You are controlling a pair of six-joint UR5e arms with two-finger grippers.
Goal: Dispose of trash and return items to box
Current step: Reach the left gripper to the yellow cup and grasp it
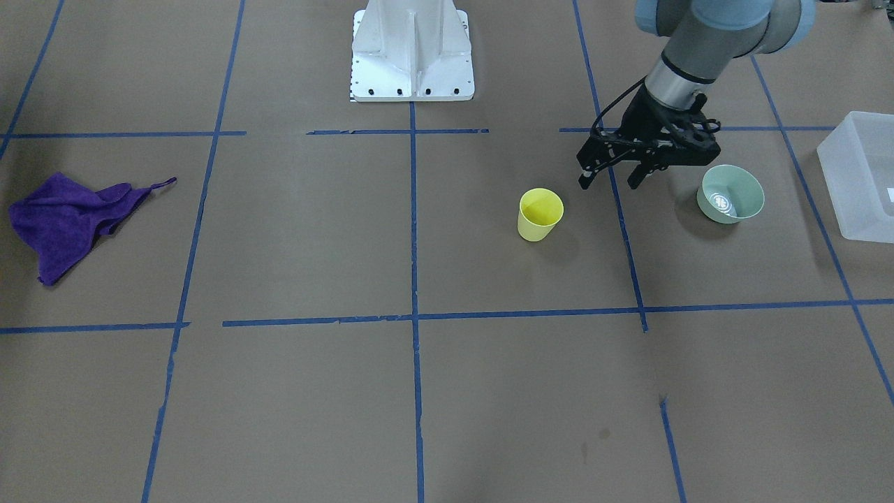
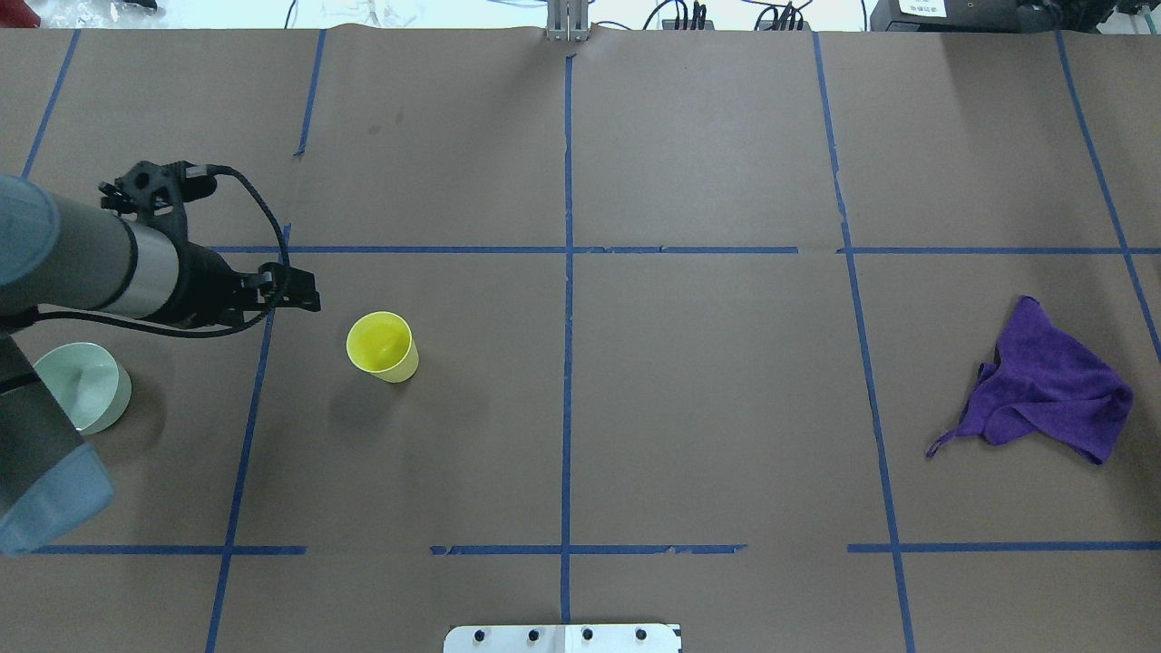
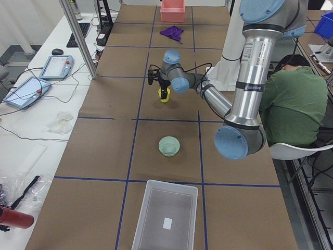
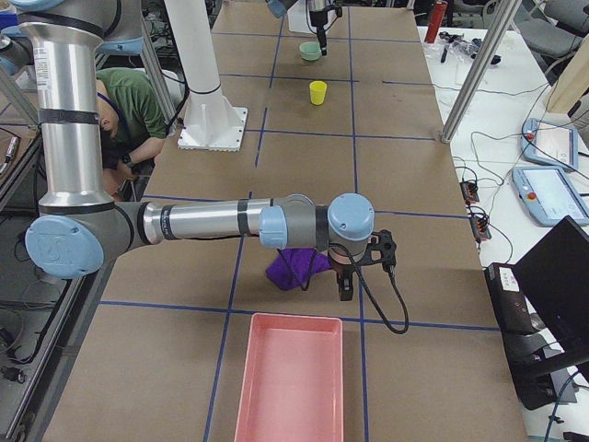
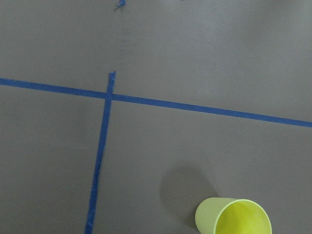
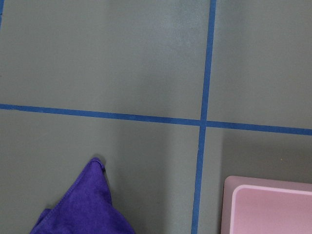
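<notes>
The yellow cup (image 1: 540, 214) stands upright on the brown table; it also shows in the overhead view (image 2: 382, 346) and at the bottom of the left wrist view (image 5: 234, 217). The pale green bowl (image 1: 730, 193) stands upright near it (image 2: 83, 385). My left gripper (image 1: 611, 183) is open and empty, above the table between cup and bowl, touching neither. The frosted box (image 1: 838, 181) stands beyond the bowl at the table's end (image 3: 171, 183). My right gripper (image 4: 345, 285) hangs beside a purple cloth (image 4: 293, 267); I cannot tell whether it is open or shut.
The purple cloth (image 2: 1043, 385) lies crumpled on the far side of the table from the cup. A pink bin (image 4: 287, 378) stands just past it at the table's end. The white robot base (image 1: 412, 56) is at the table's edge. A seated person (image 3: 291, 99) is beside the robot.
</notes>
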